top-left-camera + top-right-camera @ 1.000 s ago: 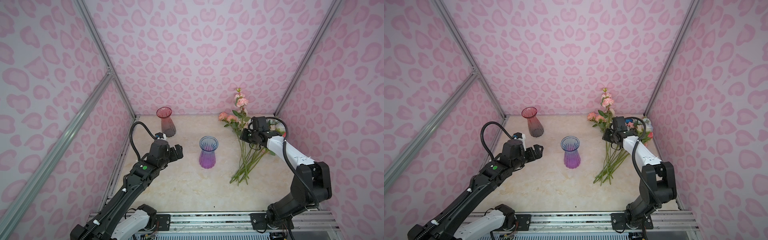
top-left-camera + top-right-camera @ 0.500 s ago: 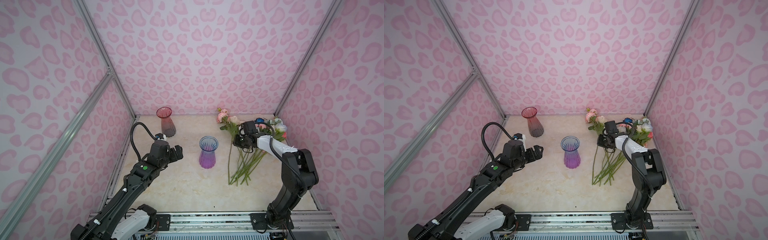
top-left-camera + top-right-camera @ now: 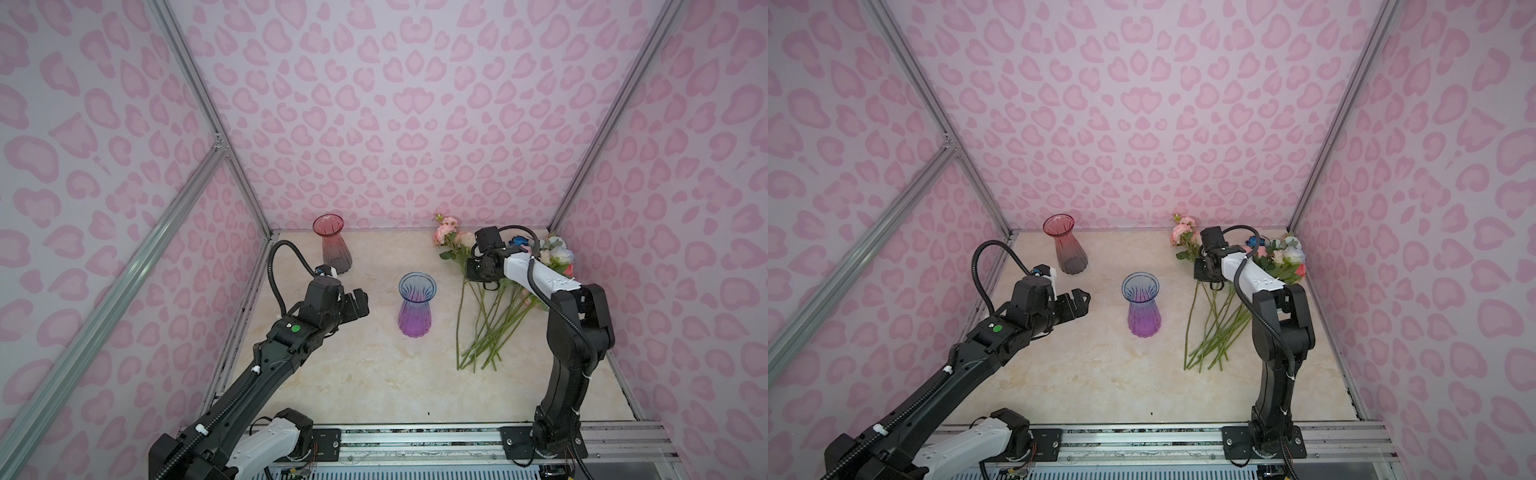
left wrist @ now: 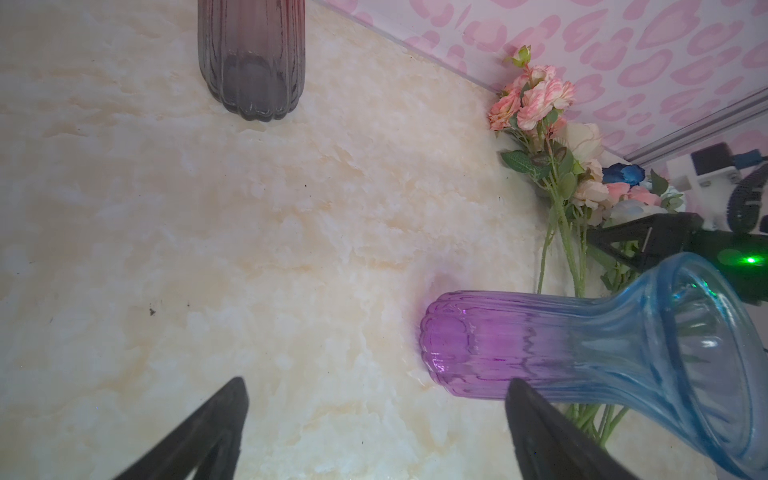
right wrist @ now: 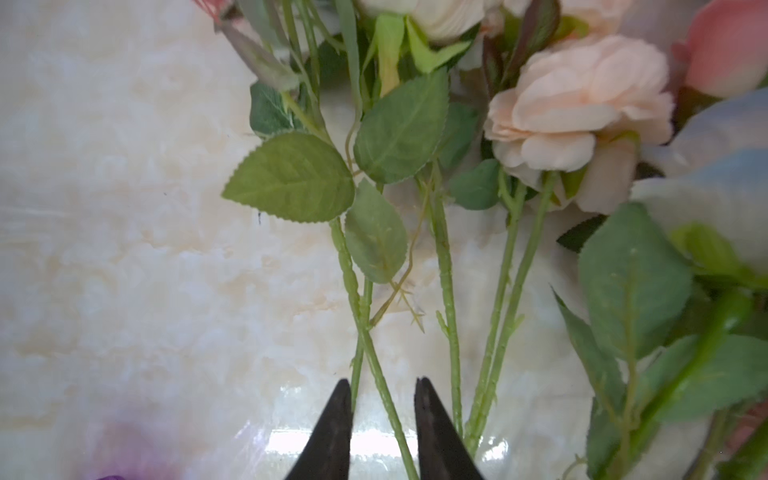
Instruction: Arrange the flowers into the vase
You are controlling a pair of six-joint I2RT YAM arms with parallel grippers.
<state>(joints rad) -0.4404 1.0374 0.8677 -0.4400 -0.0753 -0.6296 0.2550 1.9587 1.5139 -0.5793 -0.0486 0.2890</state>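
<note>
Middle vase (image 3: pixel 415 320) blue-to-purple; flowers (image 3: pixel 444 232) pink, peach; walls (image 3: pixel 395 104) pink leopard-spotted.

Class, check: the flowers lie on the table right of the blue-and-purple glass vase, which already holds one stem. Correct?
No: the blue-and-purple ribbed glass vase is empty, as both top views show. The green-stemmed artificial flowers lie on the table right of it.

Robot lab cell: pink-patterned wall panels (image 3: pixel 374 104), aluminium framing (image 3: pixel 198 89), arms (image 3: pixel 266 365) on base rail (image 3: pixel 415 440).

left pincer (image 4: pixel 376 381) spread wide, right pincer (image 5: pixel 381 381) narrowly parted, arm reaching low
</note>
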